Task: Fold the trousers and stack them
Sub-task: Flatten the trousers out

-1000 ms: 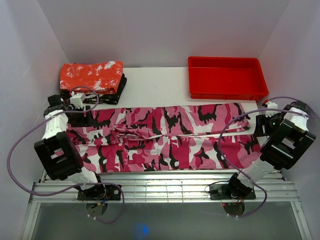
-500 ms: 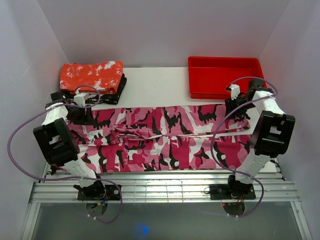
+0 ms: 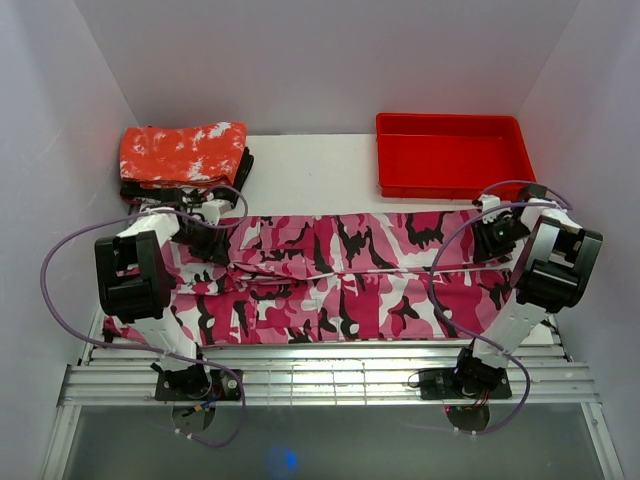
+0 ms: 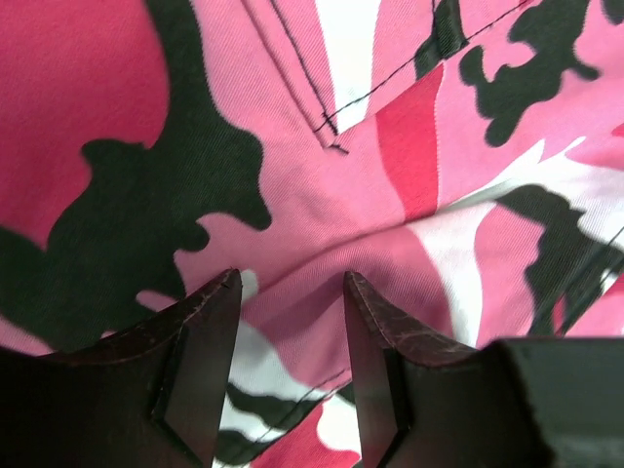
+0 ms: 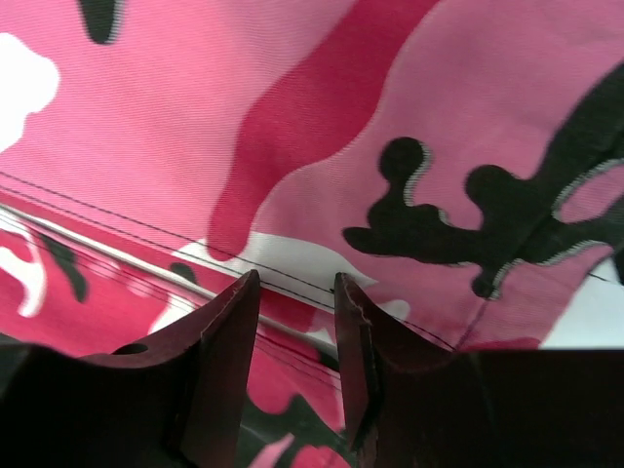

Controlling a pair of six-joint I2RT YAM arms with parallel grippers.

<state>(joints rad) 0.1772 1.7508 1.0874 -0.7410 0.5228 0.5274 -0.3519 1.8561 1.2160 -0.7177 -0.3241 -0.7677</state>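
Enclosure: pale, plain walls [image 3: 330, 60] close the cell on three sides. The white tabletop [image 3: 310, 165] is flat and evenly lit. A slatted metal frame [image 3: 320, 375] runs along its 6 o'clock edge, where both arm bases are bolted.

The trousers [image 3: 340, 285] lie spread lengthwise across the middle of the tabletop, from 9 o'clock to 3 o'clock. The cloth is flat, apart from a rumpled ridge along the centre line. Their corner at 8 o'clock reaches the metal frame.

The left gripper [image 3: 212, 243] is down at the left end of the trousers' rumpled ridge. In my left wrist view its fingers [image 4: 200, 331] stand somewhat apart with camouflage cloth filling the gap and creases running toward it. I cannot tell whether they have actually clamped the cloth.

The right gripper [image 3: 490, 240] is down near the centre line at 3 o'clock. Its fingers [image 5: 219, 331] show a narrower gap over a stitched seam, and again I cannot tell whether they have a grip.

A red tray [image 3: 450, 190] sits at 1 o'clock, apart from the trousers. A folded red cloth with white speckles [image 3: 185, 152] rests at 11 o'clock on something dark. Purple cables [image 3: 60, 290] loop beside each arm.
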